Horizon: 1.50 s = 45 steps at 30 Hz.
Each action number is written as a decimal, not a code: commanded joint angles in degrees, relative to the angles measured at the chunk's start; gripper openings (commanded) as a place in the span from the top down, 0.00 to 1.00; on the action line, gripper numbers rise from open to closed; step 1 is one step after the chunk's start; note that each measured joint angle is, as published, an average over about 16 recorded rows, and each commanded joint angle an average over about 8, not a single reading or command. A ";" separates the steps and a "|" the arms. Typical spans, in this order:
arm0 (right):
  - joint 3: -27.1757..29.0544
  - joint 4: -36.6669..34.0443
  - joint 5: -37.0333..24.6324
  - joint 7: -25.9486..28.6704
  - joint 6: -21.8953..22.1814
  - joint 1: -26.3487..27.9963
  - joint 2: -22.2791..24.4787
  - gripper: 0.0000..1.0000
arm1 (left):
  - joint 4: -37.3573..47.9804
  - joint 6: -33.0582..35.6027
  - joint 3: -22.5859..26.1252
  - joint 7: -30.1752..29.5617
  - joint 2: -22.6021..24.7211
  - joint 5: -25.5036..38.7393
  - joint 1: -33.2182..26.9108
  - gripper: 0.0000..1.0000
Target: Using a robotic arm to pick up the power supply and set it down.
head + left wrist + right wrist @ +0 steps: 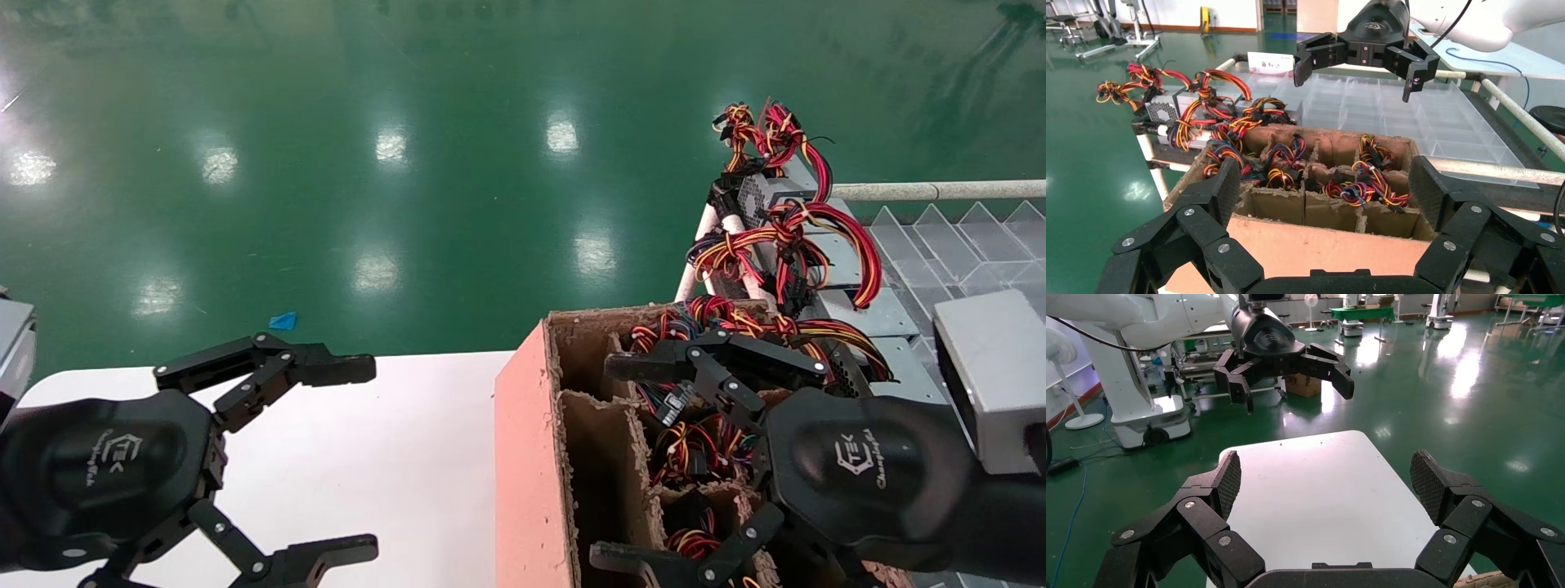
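Several silver-grey power supplies [764,196] lie on a rack at the back right, each with a bundle of red, yellow and black wires [784,237]. More wire bundles [1364,187] fill some compartments of a pinkish-brown divided cardboard box [527,457]; the metal cases under them are hidden. My right gripper [611,461] hovers open above this box, holding nothing. To the box's left, my left gripper [361,457] hangs open and empty over the white table [392,425]. The left wrist view shows the box [1321,251], a power supply [1159,111] and the right gripper [1358,67] beyond it.
A clear plastic divided tray [956,245] lies on the rack right of the power supplies, bounded by a white rail [940,191]. Shiny green floor [409,163] lies beyond the table's far edge. The right wrist view looks across the white table [1321,496] at the left gripper [1291,373].
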 commanded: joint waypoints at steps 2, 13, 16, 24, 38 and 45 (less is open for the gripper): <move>0.00 0.00 0.00 0.00 0.00 0.00 0.00 0.00 | 0.00 0.00 0.00 0.00 0.00 0.00 0.00 0.00; 0.00 0.00 0.00 0.00 0.00 0.00 0.00 0.00 | 0.00 0.00 0.00 0.00 0.00 0.00 0.00 0.00; 0.00 0.00 0.00 0.00 0.00 0.00 0.00 0.00 | 0.00 0.00 0.00 0.00 0.00 0.00 0.00 0.00; 0.00 0.00 0.00 0.00 0.00 0.00 0.00 0.00 | 0.00 0.00 0.00 0.00 0.00 0.00 0.00 0.40; -1.02 -0.85 -5.59 0.77 1.85 0.56 2.96 0.00 | 0.01 0.01 0.00 0.00 0.00 0.00 0.00 1.00; -3.51 -0.49 -16.82 2.93 5.21 1.94 7.51 0.00 | 0.01 0.01 0.01 0.01 0.00 0.00 -0.01 1.00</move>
